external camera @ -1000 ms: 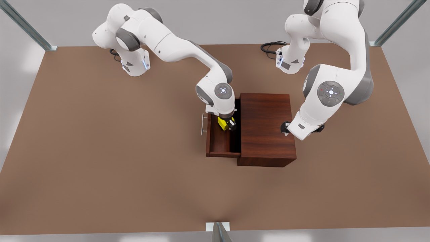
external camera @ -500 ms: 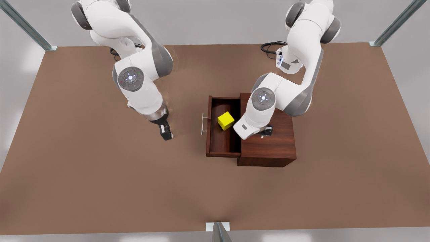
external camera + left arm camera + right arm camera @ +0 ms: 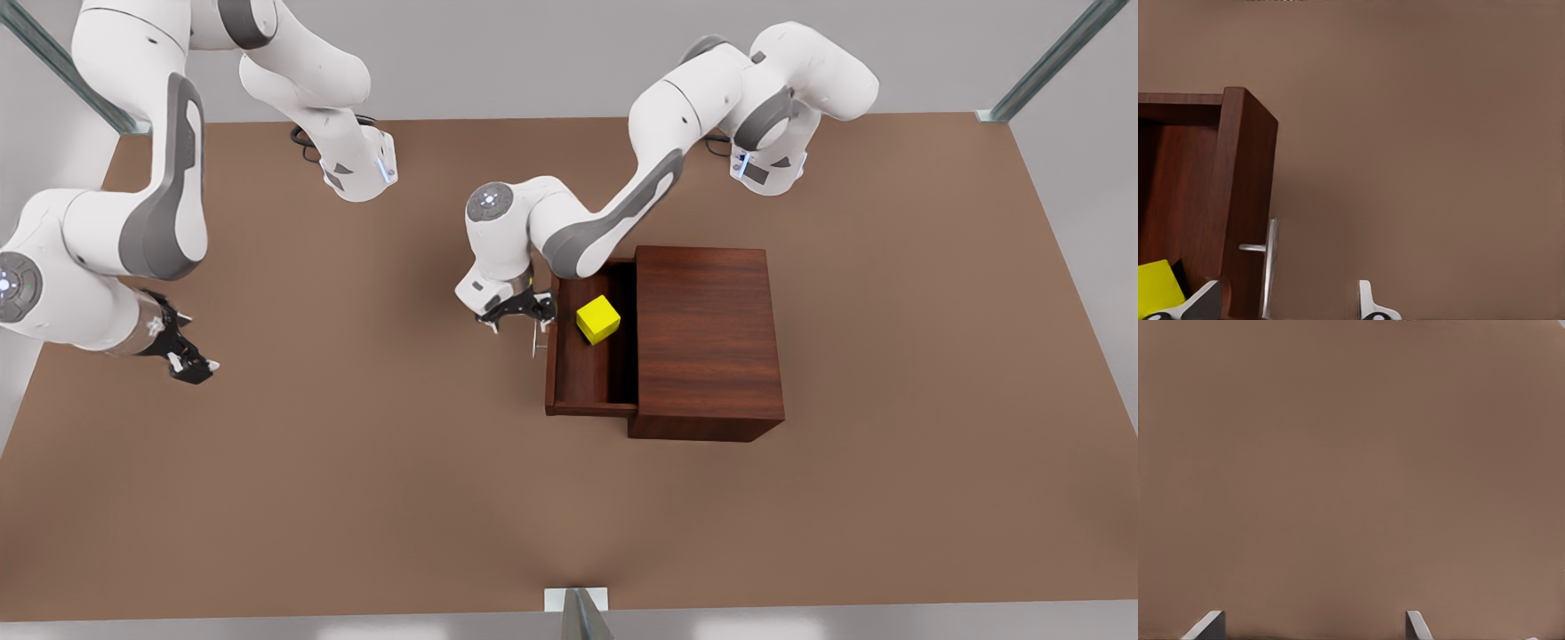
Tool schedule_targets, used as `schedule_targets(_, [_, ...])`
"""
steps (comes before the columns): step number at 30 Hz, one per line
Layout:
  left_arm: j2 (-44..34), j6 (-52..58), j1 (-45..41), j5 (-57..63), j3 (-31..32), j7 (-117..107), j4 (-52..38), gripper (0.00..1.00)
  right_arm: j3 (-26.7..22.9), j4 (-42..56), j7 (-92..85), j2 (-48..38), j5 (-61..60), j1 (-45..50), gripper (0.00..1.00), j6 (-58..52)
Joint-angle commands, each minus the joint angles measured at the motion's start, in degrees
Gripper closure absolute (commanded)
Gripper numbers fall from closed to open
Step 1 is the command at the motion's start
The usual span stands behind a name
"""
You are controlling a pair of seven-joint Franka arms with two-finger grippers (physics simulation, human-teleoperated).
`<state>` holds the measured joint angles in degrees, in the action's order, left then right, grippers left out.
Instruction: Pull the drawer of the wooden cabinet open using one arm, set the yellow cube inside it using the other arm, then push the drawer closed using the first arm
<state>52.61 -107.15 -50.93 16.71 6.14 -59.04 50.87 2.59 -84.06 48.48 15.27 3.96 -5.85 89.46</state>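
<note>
Lying in open drawer [image 3: 582, 373], yellow cube [image 3: 598, 319] just beside spread left hand [image 3: 516, 312]

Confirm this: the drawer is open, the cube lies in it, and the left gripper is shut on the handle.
Not quite. The left gripper is open beside the handle, not shut on it, as the left wrist view shows. The drawer is open with the cube inside.

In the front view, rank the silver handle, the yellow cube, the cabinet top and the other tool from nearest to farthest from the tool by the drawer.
Measured from the left tool, open, beside the drawer front:
1. Thin silver bar handle, right beside it.
2. Small bright yellow cube, inside the open drawer.
3. Dark reddish-brown wooden cabinet top, beyond the cube.
4. Right tool, open, waiting near the front view's left edge.
</note>
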Motion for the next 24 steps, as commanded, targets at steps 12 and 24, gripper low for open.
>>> schedule_targets(12, [6.28,-11.85,-3.13,4.38,-2.54,-30.79,-0.16,0.00,0.05,0.03,-44.18,0.37,0.26,0.05,0.00,-0.07])
schedule_targets(24, [5.23,2.03,-3.74,5.17,-2.71,-18.84,-0.16,0.00,0.14,0.03,-44.18,0.90,0.43,0.23,0.00,-0.16])
